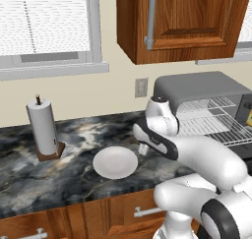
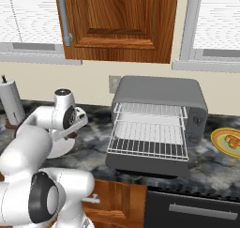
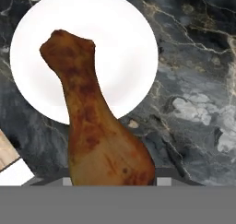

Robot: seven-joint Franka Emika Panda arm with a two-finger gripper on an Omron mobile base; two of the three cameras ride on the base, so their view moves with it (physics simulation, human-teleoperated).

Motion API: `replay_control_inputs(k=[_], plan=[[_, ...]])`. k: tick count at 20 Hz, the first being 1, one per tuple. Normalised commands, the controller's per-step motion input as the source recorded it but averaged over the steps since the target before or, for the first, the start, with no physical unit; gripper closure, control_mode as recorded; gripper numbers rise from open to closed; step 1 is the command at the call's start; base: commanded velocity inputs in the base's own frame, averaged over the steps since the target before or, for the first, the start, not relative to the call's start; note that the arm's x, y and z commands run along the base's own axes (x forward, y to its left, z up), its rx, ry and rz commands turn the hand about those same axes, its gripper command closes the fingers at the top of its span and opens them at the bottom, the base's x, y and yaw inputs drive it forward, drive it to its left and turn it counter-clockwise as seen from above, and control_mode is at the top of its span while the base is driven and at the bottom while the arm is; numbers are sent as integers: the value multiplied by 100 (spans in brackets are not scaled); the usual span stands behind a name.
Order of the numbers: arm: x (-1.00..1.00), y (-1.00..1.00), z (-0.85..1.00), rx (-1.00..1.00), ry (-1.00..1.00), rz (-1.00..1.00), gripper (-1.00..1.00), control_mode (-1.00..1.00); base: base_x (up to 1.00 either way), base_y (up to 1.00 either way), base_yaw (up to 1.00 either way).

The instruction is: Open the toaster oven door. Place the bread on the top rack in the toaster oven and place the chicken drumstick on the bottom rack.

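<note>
The brown chicken drumstick [image 3: 99, 131], plump at one end and tapering to a knobbly bone end, is held in the hand [image 3: 110, 181], with its thick end down between the fingertips and its thin end reaching out over a round white plate [image 3: 124, 43]. In the hand view the plate lies below it on the dark marbled stone tabletop [image 3: 198, 71], with nothing else on it.

In the left base view the hand [image 1: 144, 148] hangs just beside the plate's [image 1: 115, 162] right rim, above the tabletop [image 1: 29, 176].

To the right stands the boxy matte-grey toaster oven [image 2: 161, 93] with its flat dark-grey door [image 2: 145, 165] folded down flat in front. Its two white wire shelves show inside: the top rack [image 2: 150, 110] and, below and drawn further forward, the bottom rack [image 2: 147, 140]; both are bare.

Further right a yellow-rimmed plate [image 2: 216, 138] carries the golden-orange bread [image 2: 231, 140].

At the left a white paper-towel roll [image 1: 42, 126] stands upright on a wooden base.
</note>
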Motion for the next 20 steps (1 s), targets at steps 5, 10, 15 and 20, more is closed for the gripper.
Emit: replay_control_inputs(k=[5, 10, 15, 20], plan=[[0, -54, 30, 0, 0, 0, 100, -100, 0, 0, 0], [0, -55, 27, 0, 0, 0, 100, -100, 0, 0, 0], [0, -57, 19, 0, 0, 0, 100, -100, 0, 0, 0], [0, -60, 10, 0, 4, 0, 100, -100, 0, 0, 0]])
